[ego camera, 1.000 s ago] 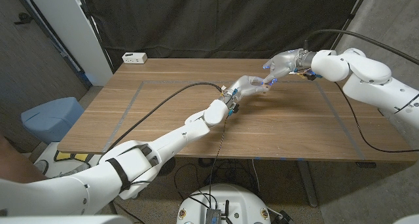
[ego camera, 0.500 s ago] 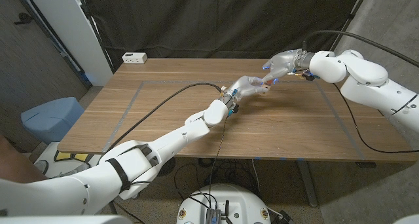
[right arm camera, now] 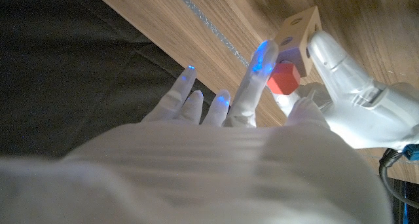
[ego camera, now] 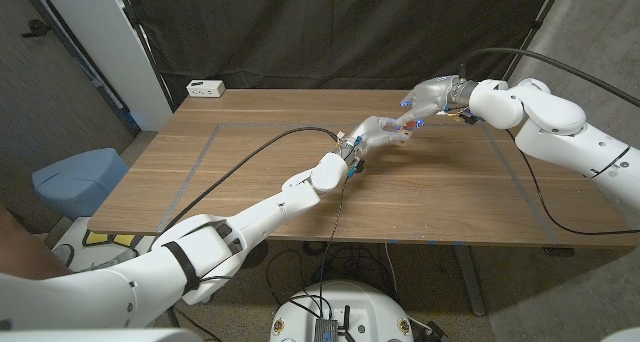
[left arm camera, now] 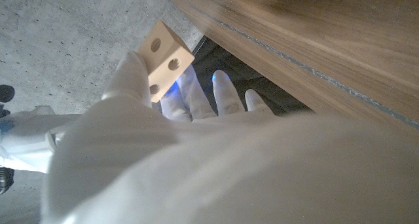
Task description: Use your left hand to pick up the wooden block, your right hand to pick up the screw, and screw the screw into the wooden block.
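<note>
Above the table's far middle, the left hand clamps the pale drilled wooden block while the right hand pinches the red-headed screw against it; keeping the shaft square to the hole would likely help.

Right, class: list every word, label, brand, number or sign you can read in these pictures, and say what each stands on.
None can be read.
The white box at the table's far corner: dark marks, too small to read.
The wooden block in the left hand: plain holes, no writing.
The red-headed screw at the right hand: no marking visible.
</note>
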You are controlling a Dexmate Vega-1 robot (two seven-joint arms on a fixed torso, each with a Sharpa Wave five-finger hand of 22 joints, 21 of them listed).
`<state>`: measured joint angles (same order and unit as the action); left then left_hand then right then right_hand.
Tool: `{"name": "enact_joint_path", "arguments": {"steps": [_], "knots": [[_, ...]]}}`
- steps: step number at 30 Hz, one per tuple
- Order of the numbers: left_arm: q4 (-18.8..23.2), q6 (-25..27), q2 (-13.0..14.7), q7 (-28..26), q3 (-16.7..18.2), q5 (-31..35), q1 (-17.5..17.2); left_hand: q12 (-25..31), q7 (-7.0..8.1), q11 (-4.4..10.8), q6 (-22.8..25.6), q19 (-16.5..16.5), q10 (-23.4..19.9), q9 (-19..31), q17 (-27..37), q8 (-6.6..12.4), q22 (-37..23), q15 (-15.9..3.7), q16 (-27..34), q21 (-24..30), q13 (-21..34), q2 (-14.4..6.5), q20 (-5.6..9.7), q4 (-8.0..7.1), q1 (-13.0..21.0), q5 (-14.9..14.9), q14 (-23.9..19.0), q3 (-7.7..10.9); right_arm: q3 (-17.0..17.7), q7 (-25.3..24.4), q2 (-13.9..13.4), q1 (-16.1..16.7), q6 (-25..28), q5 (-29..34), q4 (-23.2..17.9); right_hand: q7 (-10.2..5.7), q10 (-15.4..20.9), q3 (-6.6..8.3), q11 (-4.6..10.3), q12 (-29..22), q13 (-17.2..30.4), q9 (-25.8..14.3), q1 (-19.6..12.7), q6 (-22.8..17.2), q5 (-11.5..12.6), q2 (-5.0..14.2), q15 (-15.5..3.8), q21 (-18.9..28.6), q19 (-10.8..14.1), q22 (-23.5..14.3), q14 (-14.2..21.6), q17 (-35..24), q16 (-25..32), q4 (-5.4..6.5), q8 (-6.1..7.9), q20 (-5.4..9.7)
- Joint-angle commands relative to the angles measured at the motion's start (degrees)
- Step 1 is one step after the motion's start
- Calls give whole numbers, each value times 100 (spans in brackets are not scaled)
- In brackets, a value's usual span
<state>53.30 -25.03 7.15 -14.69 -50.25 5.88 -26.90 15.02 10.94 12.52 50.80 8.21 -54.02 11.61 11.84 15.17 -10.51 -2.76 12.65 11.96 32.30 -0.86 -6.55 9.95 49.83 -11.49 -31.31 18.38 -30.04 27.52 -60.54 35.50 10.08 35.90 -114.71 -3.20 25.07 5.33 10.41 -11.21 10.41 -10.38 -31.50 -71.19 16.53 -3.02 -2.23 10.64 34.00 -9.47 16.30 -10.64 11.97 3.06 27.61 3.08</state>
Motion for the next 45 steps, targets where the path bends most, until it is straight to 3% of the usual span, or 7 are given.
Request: {"name": "enact_joint_path", "arguments": {"steps": [1,16,22,27,34,38,45], "knots": [[-71,-75,-22,-17,11,-17,30,23,-95,-4,478,26,-71,29,22,46,-20,-557,-22,17,55,-355,-11,-115,270,-52,-63,163,70,24,-11,51,213,41,-107,-13,-10,-73,-88,19,4,-23,90,128,56,-44,-473,24,48,-12,50,-20,-25,23,-83,174],[-29,-92,-8,-25,60,-64,15,27,-111,-2,490,28,-90,29,25,49,-20,-557,-18,16,57,-344,-10,-120,256,-50,-71,157,236,-30,-78,179,638,-135,-290,-72,-119,-236,-238,65,11,-47,239,686,121,-140,-352,-25,-104,-10,-21,-16,-78,95,-402,63],[28,-48,13,-65,94,-77,-14,28,-108,-2,490,28,-95,28,28,48,-20,-558,-17,16,59,-350,-12,-118,262,-51,-67,161,284,-74,-72,206,766,-296,-296,-57,-261,-291,-275,93,15,-67,269,1094,164,-142,-315,-39,-209,-9,-122,-12,-110,118,-608,17],[10,-57,4,-101,121,-96,-14,26,-115,-3,512,29,-96,28,29,56,-20,-561,-15,16,57,-344,-15,-111,271,-51,-68,159,383,-243,-62,319,982,-474,-334,-31,-374,-331,-420,100,20,-90,282,1482,203,-121,-262,-35,-280,-7,-202,-10,-119,136,-794,-18],[-95,-109,-51,-114,158,-168,14,26,-111,-4,504,29,-101,28,34,52,-20,-573,-12,16,57,-350,-21,-115,270,-50,-65,158,672,-673,-104,680,1322,-920,-463,-6,-508,-324,-534,99,25,-117,210,2021,244,-35,-220,-31,-340,-6,-278,0,-121,119,-1042,-138],[-154,-132,-86,-138,177,-200,35,28,-107,-3,509,32,-108,29,34,53,-20,-562,-9,17,59,-346,-17,-109,278,-50,-70,157,873,-971,-135,934,1438,-1288,-540,65,-589,-282,-665,89,27,-132,64,2385,253,39,-47,-21,-361,-6,-283,17,-112,45,-1216,-230],[-194,-115,-125,-165,208,-256,57,31,-109,-4,510,31,-116,29,36,53,-20,-567,-6,16,61,-344,-20,-111,276,-49,-72,154,1261,-1614,-73,1413,1513,-2022,-605,156,-633,-224,-808,76,29,-145,-78,2508,232,131,56,-17,-374,-6,-288,26,-109,-32,-1292,-325]]}}
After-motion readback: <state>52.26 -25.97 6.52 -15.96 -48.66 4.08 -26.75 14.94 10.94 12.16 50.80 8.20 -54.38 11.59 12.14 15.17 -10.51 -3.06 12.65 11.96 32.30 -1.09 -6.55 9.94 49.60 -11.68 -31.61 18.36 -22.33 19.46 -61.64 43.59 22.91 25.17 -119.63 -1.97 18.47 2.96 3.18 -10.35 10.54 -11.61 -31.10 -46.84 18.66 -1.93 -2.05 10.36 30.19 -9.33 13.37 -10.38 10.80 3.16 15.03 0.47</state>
